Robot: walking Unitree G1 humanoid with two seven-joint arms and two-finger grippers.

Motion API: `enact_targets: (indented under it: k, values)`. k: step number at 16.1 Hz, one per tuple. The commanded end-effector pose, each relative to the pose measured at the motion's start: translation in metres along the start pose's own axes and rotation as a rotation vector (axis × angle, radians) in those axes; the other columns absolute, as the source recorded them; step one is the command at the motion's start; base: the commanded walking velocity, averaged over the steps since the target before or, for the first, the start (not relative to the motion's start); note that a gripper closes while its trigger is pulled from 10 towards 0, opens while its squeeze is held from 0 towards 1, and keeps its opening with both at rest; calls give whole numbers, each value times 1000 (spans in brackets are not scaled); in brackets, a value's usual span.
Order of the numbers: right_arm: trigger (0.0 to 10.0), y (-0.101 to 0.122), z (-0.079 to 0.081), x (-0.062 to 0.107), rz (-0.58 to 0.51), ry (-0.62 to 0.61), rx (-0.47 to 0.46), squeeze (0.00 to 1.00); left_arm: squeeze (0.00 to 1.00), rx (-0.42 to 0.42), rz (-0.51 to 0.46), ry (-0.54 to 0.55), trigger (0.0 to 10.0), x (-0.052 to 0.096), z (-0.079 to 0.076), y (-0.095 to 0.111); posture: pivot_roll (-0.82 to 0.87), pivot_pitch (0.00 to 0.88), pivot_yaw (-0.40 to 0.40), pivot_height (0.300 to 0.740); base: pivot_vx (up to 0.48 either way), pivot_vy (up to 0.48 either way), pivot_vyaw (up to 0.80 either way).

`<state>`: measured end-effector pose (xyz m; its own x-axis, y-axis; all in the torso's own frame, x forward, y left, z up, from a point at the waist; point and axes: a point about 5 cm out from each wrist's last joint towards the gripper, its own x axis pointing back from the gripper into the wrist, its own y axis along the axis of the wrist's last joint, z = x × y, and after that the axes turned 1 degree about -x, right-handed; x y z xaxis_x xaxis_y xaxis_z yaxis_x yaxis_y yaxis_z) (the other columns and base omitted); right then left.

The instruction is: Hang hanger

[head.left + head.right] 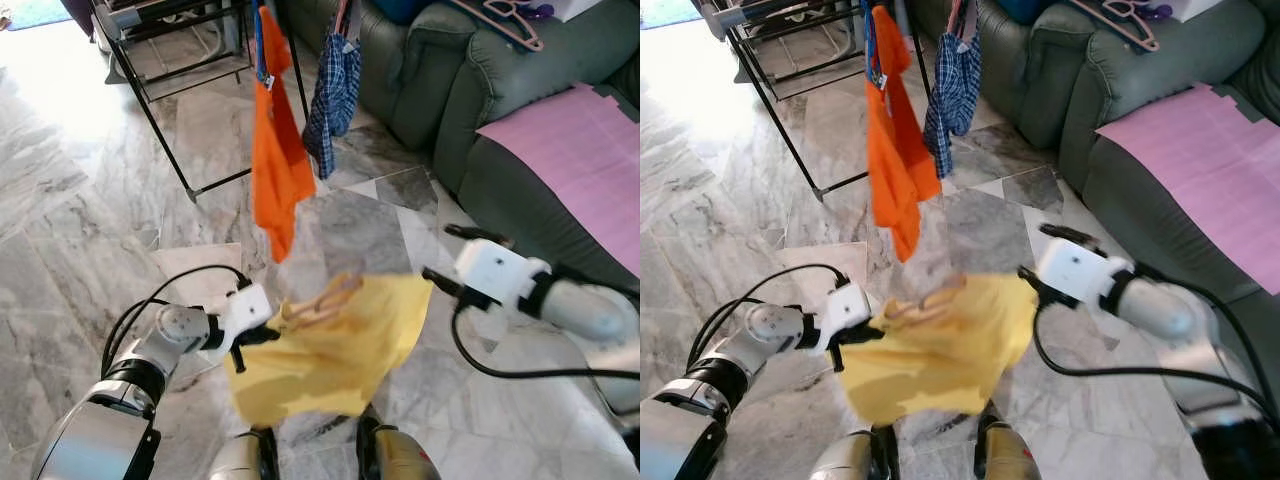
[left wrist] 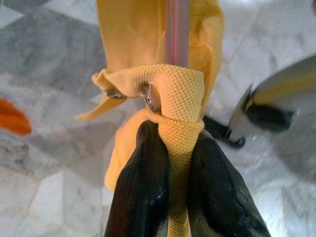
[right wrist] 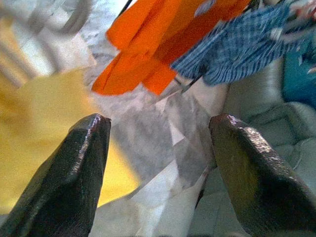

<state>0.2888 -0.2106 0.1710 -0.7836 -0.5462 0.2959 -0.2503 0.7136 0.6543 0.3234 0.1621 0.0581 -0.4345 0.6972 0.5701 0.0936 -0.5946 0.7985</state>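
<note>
Left gripper [image 2: 170, 168], fingers clenched on the collar of a yellow garment [image 1: 330, 350] carried on a plastic hanger [image 1: 322, 298] above the marble floor [image 1: 70, 250]; right gripper [image 3: 158, 148], fingers spread and empty, just beside the cloth.

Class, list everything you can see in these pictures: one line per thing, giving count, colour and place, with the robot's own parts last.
yellow garment: one, yellow, on a hanger, held low in front of the robot
plastic hanger: one, pale pink, at the yellow garment's top
orange garment: one, orange, hanging from the rack
checked garment: one, blue and white, hanging beside the orange one
drying rack: one, black frame, ahead to the left
sofa: one, grey-green, to the right
pink sheet: one, pink, on the sofa
pink hanger: one, on the sofa back
floor: grey marble tiles
left gripper: shut on the yellow garment
right gripper: open, beside the garment
</note>
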Motion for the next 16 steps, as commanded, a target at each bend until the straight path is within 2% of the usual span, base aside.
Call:
enact_targets:
  k: [1,5,6,7,8,11,12,16]
  values:
    - [10000,-14,3,10,53,20,-9,1000,0,6,-80,22,10000,3,10,15,-234,220,33,740,0,0,0]
    - [10000,-39,9,33,133,71,-52,1000,0,-63,-137,-39,10000,8,14,29,-232,223,39,740,0,0,0]
    - [10000,-42,9,38,140,97,-64,800,0,-98,-162,-74,10000,10,14,34,-235,227,43,740,0,0,0]
    - [10000,-42,10,42,143,141,-63,71,0,-138,-182,-106,10000,11,13,37,-235,227,43,740,0,0,0]
    - [10000,-40,7,45,132,182,-85,1000,0,-181,-206,-138,10000,13,11,41,-235,231,45,740,0,0,0]
    - [10000,-25,2,38,72,217,-65,1000,0,-243,-224,-171,10000,14,9,45,-233,233,45,740,0,0,0]
    - [10000,-8,-3,30,4,246,-58,1000,0,-284,-202,-202,10000,14,7,44,-232,234,46,740,0,0,0]
    - [10000,5,-10,22,-50,275,-47,1000,0,-303,-238,-234,10000,13,4,49,-232,235,46,740,0,0,0]
